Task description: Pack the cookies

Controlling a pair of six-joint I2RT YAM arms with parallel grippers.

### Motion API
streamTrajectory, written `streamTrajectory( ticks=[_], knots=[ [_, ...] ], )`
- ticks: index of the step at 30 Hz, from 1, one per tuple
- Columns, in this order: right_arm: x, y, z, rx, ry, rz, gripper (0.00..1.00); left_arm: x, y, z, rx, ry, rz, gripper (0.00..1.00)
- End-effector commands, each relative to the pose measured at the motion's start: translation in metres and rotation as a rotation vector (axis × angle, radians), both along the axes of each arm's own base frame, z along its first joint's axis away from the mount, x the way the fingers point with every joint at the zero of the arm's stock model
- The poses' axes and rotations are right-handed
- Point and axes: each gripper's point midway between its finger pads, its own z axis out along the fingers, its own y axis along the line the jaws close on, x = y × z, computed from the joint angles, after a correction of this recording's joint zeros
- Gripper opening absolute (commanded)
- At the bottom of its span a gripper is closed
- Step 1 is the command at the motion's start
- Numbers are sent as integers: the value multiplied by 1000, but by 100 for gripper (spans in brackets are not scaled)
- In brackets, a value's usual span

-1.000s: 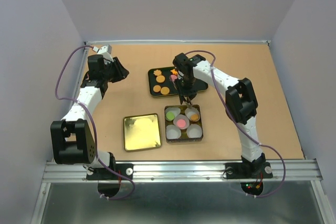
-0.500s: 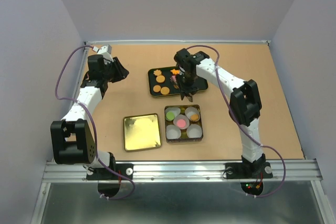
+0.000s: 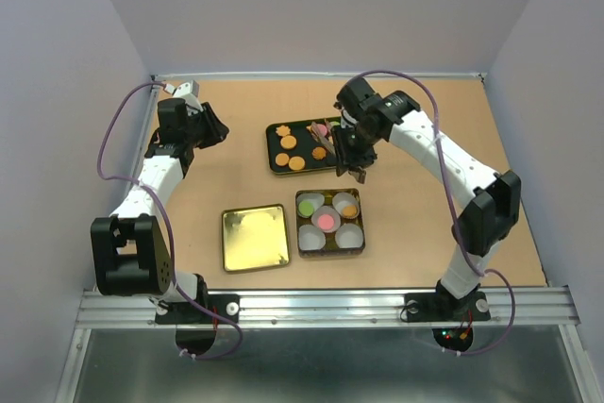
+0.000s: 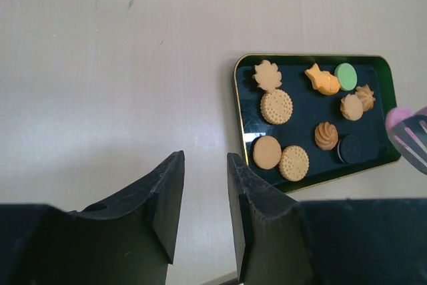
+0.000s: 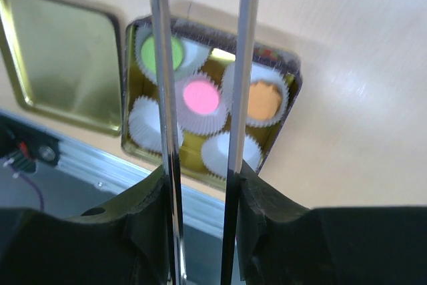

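Three pale lilac walls [image 3: 321,7] box in a tan table [image 3: 453,139]; metal rail [image 3: 321,307] along near edge; purple cables [image 3: 109,143] loop off both arms. Left gripper [image 4: 204,165] hangs over bare table left of tray, jaws apart, nothing between. Right gripper [image 5: 201,185] over tray's right end, pinching metal tongs [image 5: 163,98]; in top view they hide part of that end; in right wrist view the two rods pass in front of green and orange cups. Gold lid [image 3: 255,238] lies flat just left of tin [image 3: 330,250], small gap. Black tray [image 4: 303,108] sits beyond both. Tin holds five white paper cups [image 5: 220,151]: three carry one piece each, green, pink, orange; two empty. Other cookies [image 4: 275,106] on tray, mostly orange, one green, one dark; pink piece [image 4: 400,118] at tongs' slotted tip, cannot tell if gripped.
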Motion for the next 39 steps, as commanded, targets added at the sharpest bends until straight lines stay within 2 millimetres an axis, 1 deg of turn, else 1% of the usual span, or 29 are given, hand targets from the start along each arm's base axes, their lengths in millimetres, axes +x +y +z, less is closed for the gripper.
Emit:
streamTrajectory(
  ticks=[1,3,4,6,7,8,10,11,12,14,15,17,18,19,22,26,32,33,35,39],
  knots=[
    [-38,5,21,126,24,54,35,2,3,20,29,-68,6,42],
    [-63,9,21,165,58,106,35,2,3,19,29,-65,6,42],
    [-78,4,16,163,77,121,35,3,3,18,29,-63,8,42],
    [-102,8,15,175,101,173,35,3,4,18,34,-62,12,42],
    [-111,7,13,177,112,182,35,3,5,17,34,-60,14,42],
    [-127,7,12,182,131,200,34,4,6,16,40,-60,19,42],
    [-143,7,12,197,143,215,34,4,7,16,43,-59,25,42],
    [-153,8,19,227,148,224,34,3,7,15,45,-58,24,42],
    [-167,8,14,222,169,248,34,4,8,17,46,-61,27,42],
    [-181,7,14,234,181,264,34,3,8,16,48,-60,29,42],
    [-193,6,13,235,196,280,34,3,9,16,48,-59,33,42],
    [-206,4,10,234,213,296,34,3,9,15,50,-58,35,42],
    [-216,5,11,238,229,320,34,3,10,14,52,-57,36,42],
    [-223,2,9,236,235,328,34,3,9,15,52,-58,35,42],
    [-236,-1,5,223,257,341,34,3,10,16,52,-61,38,42],
    [-241,-7,-7,181,263,322,34,2,10,16,55,-61,40,42],
    [-240,-17,-21,137,246,291,34,2,11,15,57,-60,41,42],
    [-239,-20,-26,128,242,289,34,2,10,16,55,-61,40,42],
    [-239,-19,-32,135,234,291,34,2,10,15,55,-58,41,42],
    [-236,-11,-34,168,222,291,33,2,11,15,57,-60,42,42]
  ],
)
